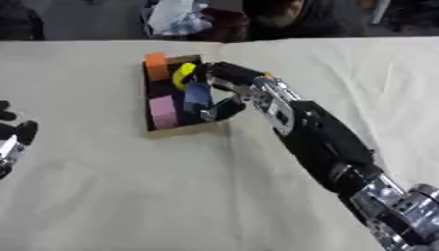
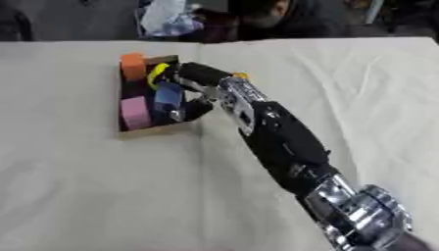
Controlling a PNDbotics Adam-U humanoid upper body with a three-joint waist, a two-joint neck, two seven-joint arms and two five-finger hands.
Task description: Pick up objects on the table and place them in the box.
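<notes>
Placing step: right hand (image 1: 225, 90) grasps the blue block (image 1: 196, 96) over the box (image 1: 182, 129), pink block (image 1: 162, 111) at 9 o'clock. Left hand (image 1: 17, 139) idles, released. Next move, I judge: release and withdraw.

You are working in what looks like a robot test room or lab, not a home. A broad table draped in a creased cream cloth (image 1: 103, 196) fills your view, laid out as a plain staging surface. Beyond its far edge, at about twelve o'clock, dark clutter and a crumpled pale plastic bag (image 1: 176, 17) sit against a grey floor.
</notes>
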